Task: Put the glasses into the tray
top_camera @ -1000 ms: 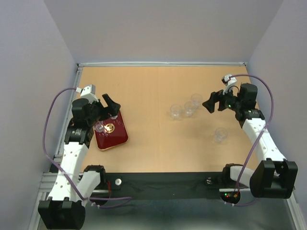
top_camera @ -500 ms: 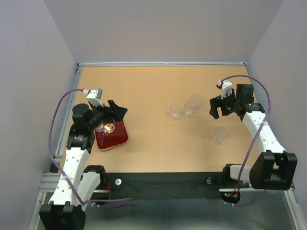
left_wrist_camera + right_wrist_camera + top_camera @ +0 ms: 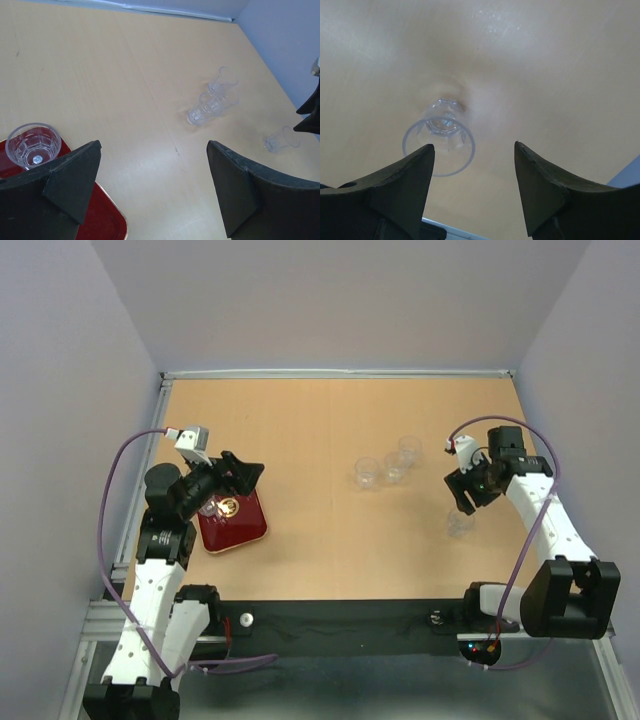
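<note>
Centre spread, empty right gripper (image 3: 472, 146) over upright glass (image 3: 439, 145) lying just below, slightly left of mid-gap; lower along vertical axis.

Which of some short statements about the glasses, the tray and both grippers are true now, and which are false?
1. Two glasses stand on the tray. True.
2. The right gripper is shut on a glass. False: it is open, over a lone glass on the table.
3. Three glasses stand close together on the table. True.
4. The left gripper holds a glass. False: it is open and empty.
</note>
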